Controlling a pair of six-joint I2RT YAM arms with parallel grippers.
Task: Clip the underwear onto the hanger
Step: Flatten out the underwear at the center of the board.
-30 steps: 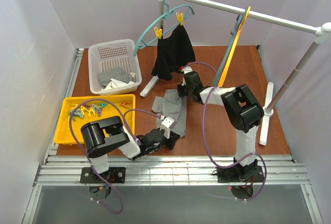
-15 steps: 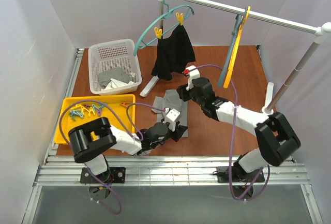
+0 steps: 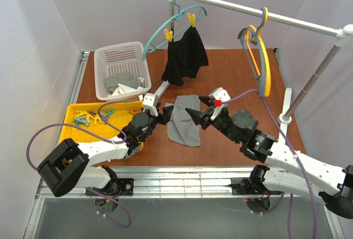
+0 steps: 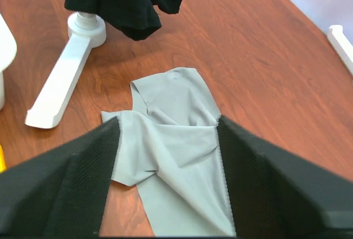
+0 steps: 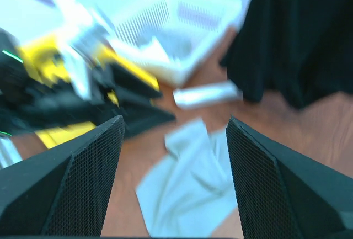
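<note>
Looking at this one, the underwear (image 3: 185, 122) is lying mostly flat on the table (image 3: 231, 79), one corner folded over, right between the two grippers and not gripped by anything. You've got the left gripper (image 3: 163, 112) just off its left edge and the right gripper (image 3: 198, 110) well above its upper right edge, both with fingers spread wide and nothing between the pads. The left wrist view frames the fabric neatly in the gap. My guess on why: they're bracketing it from both sides so each can take an edge and lift it spread out instead of in a ball. The hanger (image 3: 263, 65) hangs by its hook on the rail (image 3: 220, 3), off to the right and well apart from the cloth, with a grey-blue hanger (image 3: 243, 33) right beside it. Pose-wise, both arms reach forward from their bases, the right one raised with its elbow out to the right, forearms nearly flat over the table, wrists angled in toward each other. The right wrist view is blurry, but that one is held clear of the cloth. Neither gripper has a clip, and the loose coloured ones look to be in the yellow tray (image 3: 70, 135).
</note>
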